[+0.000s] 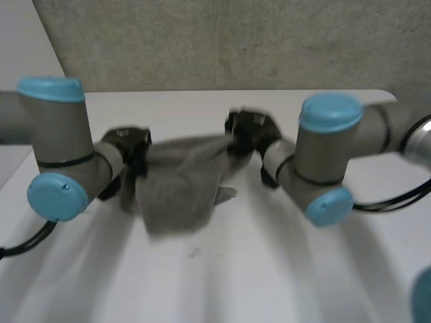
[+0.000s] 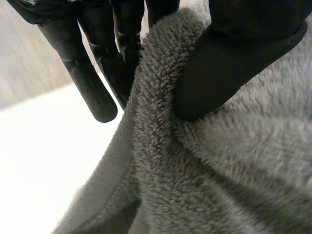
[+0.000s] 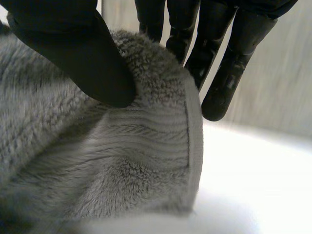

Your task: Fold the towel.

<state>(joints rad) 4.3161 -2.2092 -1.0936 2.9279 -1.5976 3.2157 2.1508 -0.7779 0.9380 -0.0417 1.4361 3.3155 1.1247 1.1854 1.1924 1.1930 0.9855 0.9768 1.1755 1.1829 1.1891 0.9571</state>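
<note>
Now we have the grey towel [image 1: 180,183] strung between our two hands above the white table [image 1: 202,276]. In the head view its top edge runs from our left hand [image 1: 126,145] across to our right hand [image 1: 248,131]. The rest sags below in a loose, bunched mass that narrows toward the bottom. A small paler flap sticks out on the side nearer our right arm. We cannot tell whether the lowest part touches the table.

Up close in the left wrist view, the towel [image 2: 209,170] is thick and fluffy, with a curly looped pile. It rolls over in a rounded fold at our left hand [image 2: 229,63]. The thumb presses into that fold from one side, and the fingers [image 2: 92,92] reach down straight on the other side. The nearest fingers lie against the cloth, so the edge is pinched between them and the thumb. The bright table [image 2: 39,161] shows beyond the fingers.

In the right wrist view the towel [image 3: 122,161] shows a flatter ribbed band with a stitched hem along its edge, and shaggier pile below it. Our right hand [image 3: 83,53] grips it the same way. The thumb sits on the near face of the cloth and the straight fingers [image 3: 229,78] lie behind it, clamping the top edge. The table [image 3: 258,175] lies beyond the hem.
</note>
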